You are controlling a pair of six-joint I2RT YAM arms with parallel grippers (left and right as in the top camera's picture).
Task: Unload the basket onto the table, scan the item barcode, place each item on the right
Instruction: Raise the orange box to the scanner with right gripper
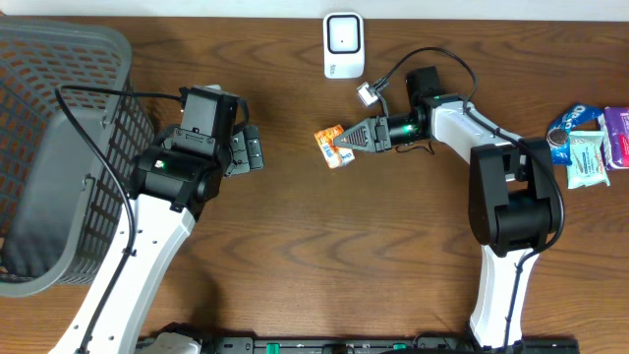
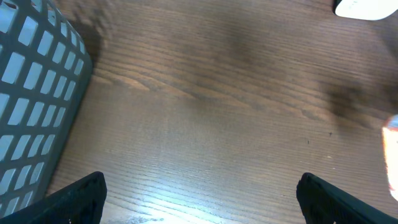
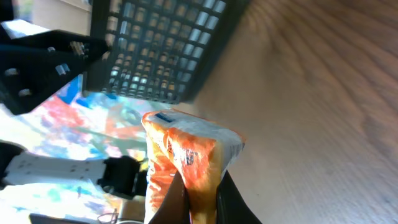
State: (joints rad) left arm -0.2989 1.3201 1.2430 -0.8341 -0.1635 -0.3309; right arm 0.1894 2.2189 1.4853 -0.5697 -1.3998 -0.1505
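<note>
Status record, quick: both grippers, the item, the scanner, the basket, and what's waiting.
left gripper: open, holding nothing, next to the basket
right gripper: shut on the orange packet
orange packet: in the right gripper, nearer the robot than the scanner and apart from it
scanner: white, at the far edge of the table, middle
basket: gray mesh, on the robot's left
other packets: clustered at the right edge of the table, untouched
</note>
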